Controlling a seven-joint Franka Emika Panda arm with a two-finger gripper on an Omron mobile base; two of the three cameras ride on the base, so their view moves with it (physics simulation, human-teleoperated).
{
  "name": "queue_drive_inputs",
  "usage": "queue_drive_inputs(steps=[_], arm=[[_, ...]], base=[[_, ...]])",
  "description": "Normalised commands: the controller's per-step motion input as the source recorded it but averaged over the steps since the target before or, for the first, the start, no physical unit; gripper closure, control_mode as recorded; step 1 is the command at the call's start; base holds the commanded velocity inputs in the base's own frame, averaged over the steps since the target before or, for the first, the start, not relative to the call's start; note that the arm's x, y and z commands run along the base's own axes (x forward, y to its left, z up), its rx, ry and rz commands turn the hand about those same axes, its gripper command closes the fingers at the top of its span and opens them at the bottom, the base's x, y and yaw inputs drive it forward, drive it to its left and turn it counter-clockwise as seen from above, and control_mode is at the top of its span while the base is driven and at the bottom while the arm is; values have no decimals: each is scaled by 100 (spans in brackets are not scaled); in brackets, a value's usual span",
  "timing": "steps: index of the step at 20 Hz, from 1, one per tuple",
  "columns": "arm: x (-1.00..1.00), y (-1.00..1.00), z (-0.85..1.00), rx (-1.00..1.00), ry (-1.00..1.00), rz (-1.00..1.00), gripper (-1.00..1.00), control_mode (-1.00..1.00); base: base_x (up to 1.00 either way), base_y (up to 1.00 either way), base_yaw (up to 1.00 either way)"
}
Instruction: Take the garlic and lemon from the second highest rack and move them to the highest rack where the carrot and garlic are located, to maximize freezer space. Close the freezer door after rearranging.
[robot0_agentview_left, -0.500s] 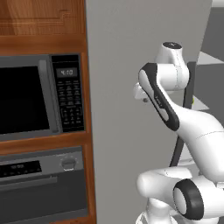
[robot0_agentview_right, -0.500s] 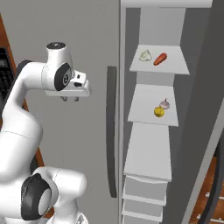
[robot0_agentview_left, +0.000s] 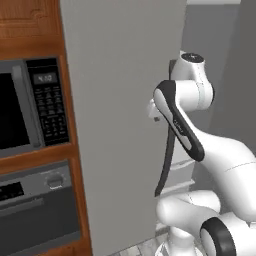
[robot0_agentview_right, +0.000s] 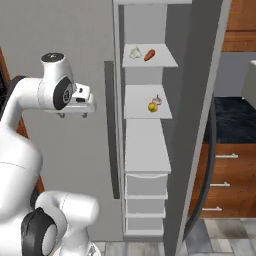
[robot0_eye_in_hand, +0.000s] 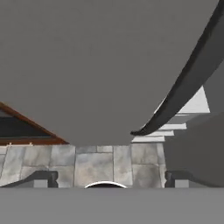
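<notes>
Lemon (robot0_agentview_right: 152, 107) sits on the second highest rack (robot0_agentview_right: 135, 111), just beside a pale garlic (robot0_agentview_right: 157, 100) that lies a little farther back. Whether the two touch is too small to tell. On the highest rack (robot0_agentview_right: 165, 62) a white garlic bulb (robot0_agentview_right: 135, 52) and a carrot (robot0_agentview_right: 149, 55) lie side by side, slightly apart. The shelf (robot0_agentview_right: 146, 150) below holds nothing, and closed drawers (robot0_agentview_right: 145, 184) stack beneath it. The freezer door (robot0_agentview_right: 200, 125) stands open at the right, seen edge-on, its dark handle (robot0_agentview_right: 202, 190) in view down to its lower end. The gripper (robot0_agentview_right: 72, 115) hangs in front of the closed door panel (robot0_agentview_right: 70, 60), well left of the racks; its fingers (robot0_eye_in_hand: 41, 179) stand wide apart, holding nothing. From the left base, that panel (robot0_agentview_left: 120, 115) hides only part of the freezer's inside, and the microwave (robot0_agentview_left: 30, 107) is cut off at the edge.
</notes>
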Motion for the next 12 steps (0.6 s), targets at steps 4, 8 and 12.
queue_drive_inputs(steps=[4, 8, 12], arm=[[0, 0, 0, 0, 0, 0, -100, 100], [0, 0, 0, 0, 0, 0, -100, 100], [0, 0, 0, 0, 0, 0, -100, 100]], base=[[5, -18, -51], [21, -22, -21], [35, -42, -28]])
